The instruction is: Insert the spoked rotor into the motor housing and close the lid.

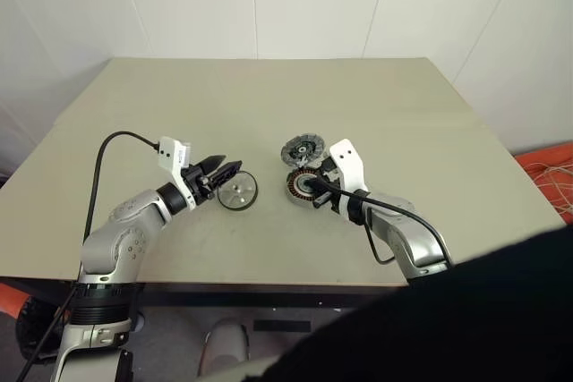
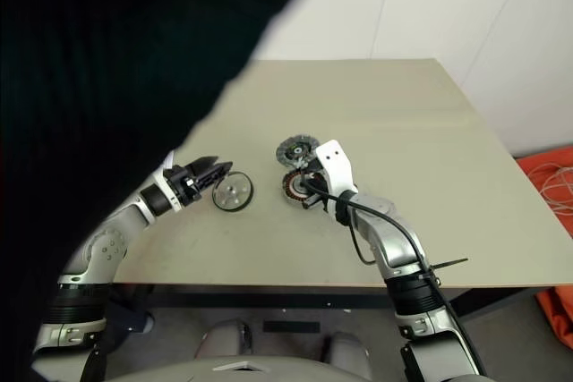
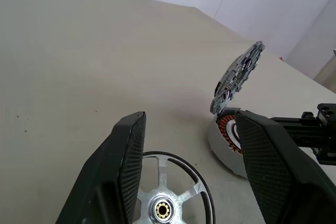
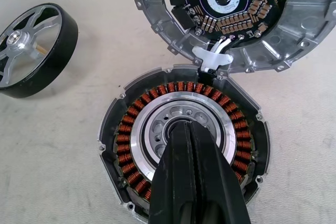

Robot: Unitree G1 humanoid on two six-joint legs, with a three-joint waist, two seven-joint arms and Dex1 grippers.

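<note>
My open left pincer (image 1: 235, 169) should straddle the wheel's (image 1: 238, 192) rim squarely; clenched right pincer (image 4: 195, 145) steadies the housing (image 4: 184, 145).

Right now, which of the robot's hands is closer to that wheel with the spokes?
Left. The open left gripper hovers right beside the spoked rotor. The shut right gripper is off to the side, poking into the motor housing.

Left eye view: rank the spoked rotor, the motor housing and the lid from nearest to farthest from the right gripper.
1. motor housing: the shut right gripper has its tips at the housing's centre.
2. lid: tilted open just behind the housing.
3. spoked rotor: off to the left, by the open left gripper.
</note>
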